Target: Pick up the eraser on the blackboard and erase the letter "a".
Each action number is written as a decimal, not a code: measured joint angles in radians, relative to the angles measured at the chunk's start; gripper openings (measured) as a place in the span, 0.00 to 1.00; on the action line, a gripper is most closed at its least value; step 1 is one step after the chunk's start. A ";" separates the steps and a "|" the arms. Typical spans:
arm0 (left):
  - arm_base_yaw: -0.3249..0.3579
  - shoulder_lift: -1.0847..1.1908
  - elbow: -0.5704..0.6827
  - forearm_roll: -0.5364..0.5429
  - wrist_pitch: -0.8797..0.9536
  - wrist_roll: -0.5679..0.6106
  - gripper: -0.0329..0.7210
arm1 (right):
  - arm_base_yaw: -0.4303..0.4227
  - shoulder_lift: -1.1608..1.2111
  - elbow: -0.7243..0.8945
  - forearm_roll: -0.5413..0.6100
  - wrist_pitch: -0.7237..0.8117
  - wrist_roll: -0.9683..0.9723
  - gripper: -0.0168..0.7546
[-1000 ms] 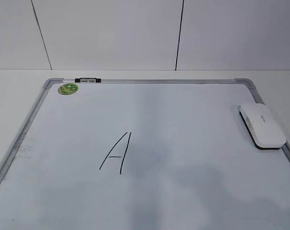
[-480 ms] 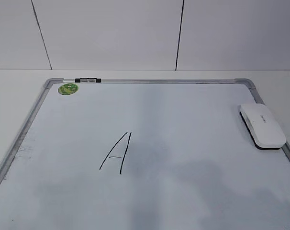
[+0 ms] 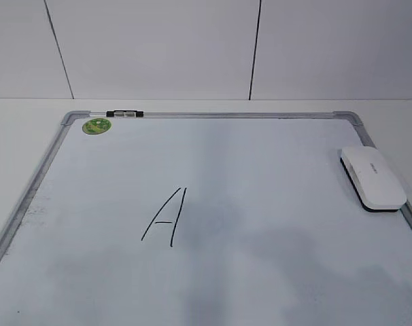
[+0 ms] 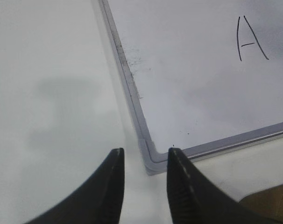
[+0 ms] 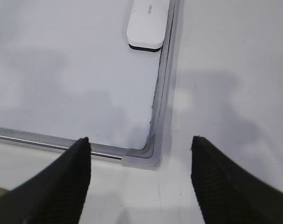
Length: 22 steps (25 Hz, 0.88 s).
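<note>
The white eraser [image 3: 372, 178] lies on the blackboard [image 3: 260, 170] against its right frame, dark felt down. It also shows at the top of the right wrist view [image 5: 147, 23]. A tall capital "A" [image 3: 166, 216] is written left of the board's middle and shows in the left wrist view [image 4: 251, 38]. No small lowercase "a" is in view. My left gripper [image 4: 145, 151] is open and empty over the board's near left corner. My right gripper [image 5: 140, 140] is wide open and empty over the near right corner, well short of the eraser. Neither gripper shows in the exterior view.
A round green sticker [image 3: 97, 125] sits in the board's far left corner. A marker [image 3: 124, 114] lies on the far frame. The board rests on a white table [image 4: 48, 93] with a tiled wall [image 3: 158, 47] behind.
Soft shadows on the near part of the board have shifted slightly. The eraser and the board have not moved.
</note>
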 joint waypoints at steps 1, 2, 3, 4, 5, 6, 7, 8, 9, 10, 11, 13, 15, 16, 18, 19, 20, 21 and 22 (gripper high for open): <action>0.000 0.000 0.000 0.000 0.000 0.000 0.35 | 0.000 0.000 0.000 0.000 0.000 0.000 0.72; 0.000 0.000 0.000 0.000 0.000 0.000 0.35 | 0.000 0.000 0.000 0.000 0.000 0.000 0.72; 0.000 0.000 0.000 0.000 0.000 0.000 0.35 | 0.000 0.000 0.000 0.000 0.000 0.000 0.72; 0.000 0.000 0.000 0.000 0.000 0.000 0.35 | 0.000 0.000 0.000 0.000 0.000 0.000 0.72; 0.000 0.000 0.000 0.000 0.000 0.000 0.35 | 0.000 0.000 0.000 0.000 0.000 0.000 0.72; 0.000 0.000 0.000 0.000 0.000 0.000 0.35 | 0.000 0.000 0.000 0.000 0.000 0.000 0.72; 0.000 0.000 0.000 0.000 0.000 0.000 0.35 | 0.000 0.000 0.000 0.000 0.000 0.000 0.72; 0.000 0.000 0.000 0.000 0.000 0.000 0.35 | 0.000 0.000 0.000 0.000 0.000 0.000 0.72; 0.000 0.000 0.000 0.000 0.000 0.000 0.35 | 0.000 0.000 0.000 0.000 0.000 0.000 0.72; 0.000 0.000 0.000 0.000 0.000 0.000 0.35 | 0.000 0.000 0.000 0.000 0.000 0.000 0.72; 0.000 0.000 0.000 0.000 0.000 0.000 0.35 | 0.000 -0.002 0.000 0.000 -0.001 0.000 0.72; 0.000 -0.007 0.000 0.000 0.000 0.000 0.35 | 0.000 -0.020 0.002 0.000 -0.002 0.000 0.72; 0.000 -0.027 0.000 0.000 -0.001 0.000 0.35 | 0.000 -0.052 0.002 0.000 -0.002 0.000 0.72; 0.000 -0.041 0.000 0.000 -0.001 0.000 0.35 | 0.000 -0.073 0.002 0.000 -0.002 0.000 0.72; 0.000 -0.073 0.000 0.000 -0.001 0.000 0.35 | 0.000 -0.100 0.002 0.000 -0.002 0.000 0.72; 0.000 -0.087 0.000 0.000 -0.001 0.000 0.35 | 0.000 -0.105 0.002 0.000 -0.002 0.000 0.72; 0.000 -0.105 0.000 0.000 -0.001 0.000 0.35 | 0.000 -0.106 0.002 0.000 -0.002 0.000 0.72; 0.000 -0.123 0.000 0.000 -0.001 0.000 0.35 | 0.000 -0.106 0.002 0.000 -0.002 0.000 0.72; 0.000 -0.134 0.000 0.000 -0.001 0.000 0.35 | 0.000 -0.107 0.002 0.000 -0.002 0.000 0.72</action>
